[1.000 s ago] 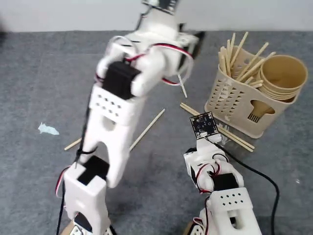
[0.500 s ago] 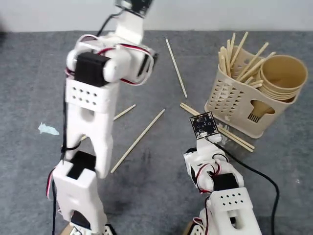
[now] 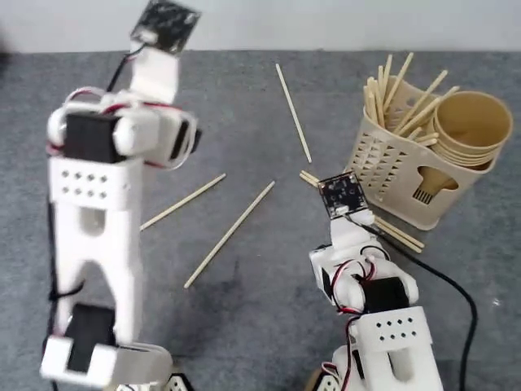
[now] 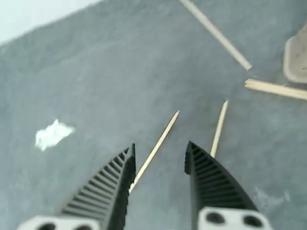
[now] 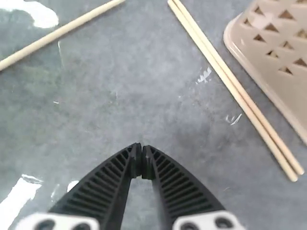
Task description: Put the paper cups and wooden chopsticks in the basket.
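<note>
Left gripper (image 4: pixel 158 155): spread open, holding nothing, hanging over the loose sticks on the table (image 4: pixel 96 72)
Nearest chopstick (image 4: pixel 158 143): lying flat dead ahead, long axis running out between the jaws, so probably just needs a straight drop and squeeze
Second chopstick (image 4: pixel 219 125): just beside it, slightly angled
Right gripper (image 5: pixel 141 147): pinched together, empty, near the pair (image 5: pixel 230 84) lying along the basket (image 5: pixel 273 48)
Cups (image 3: pixel 472 122): stacked in the basket already

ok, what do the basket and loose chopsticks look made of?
Basket: likely moulded plastic, beige, matte; slotted and triangle-pierced walls suggest it. Loose chopsticks: probably bare wood, pale, unvarnished-looking; too small to see grain.
</note>
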